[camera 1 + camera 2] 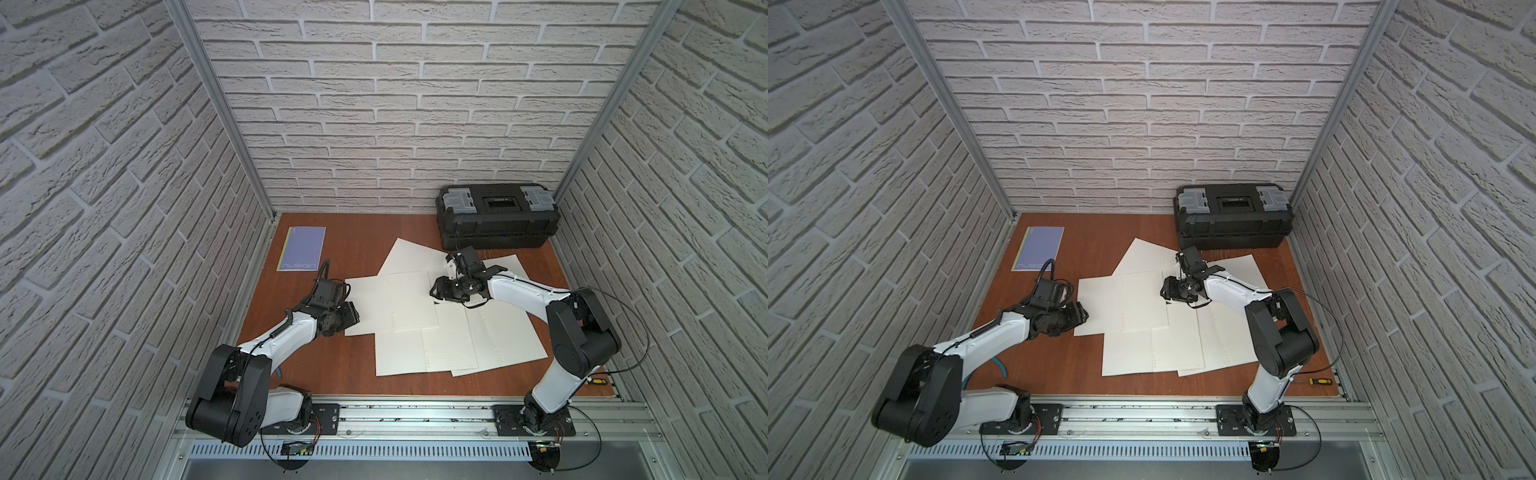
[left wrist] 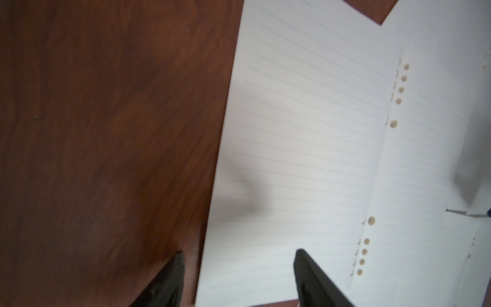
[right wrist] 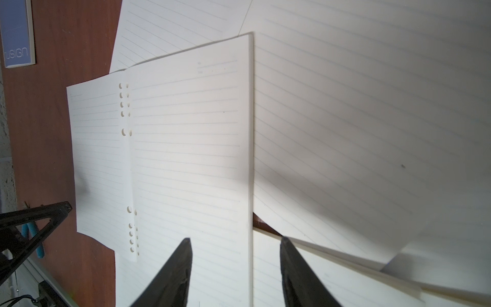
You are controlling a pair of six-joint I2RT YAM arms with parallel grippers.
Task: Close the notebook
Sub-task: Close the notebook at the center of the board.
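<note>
The notebook (image 1: 302, 248) is lying flat, purple cover up, at the upper left of the tabletop (image 1: 361, 237) in both top views, well apart from both arms. Lined sheets (image 1: 415, 320) are lying overlapped across the middle. The left claw (image 2: 239, 255) is hanging over the sheets' left edge, its fingers apart and gripping nothing. The right claw (image 3: 235, 240) is hovering above the sheets nearer the toolbox (image 1: 496, 216) at upper right, fingers likewise apart and empty.
</note>
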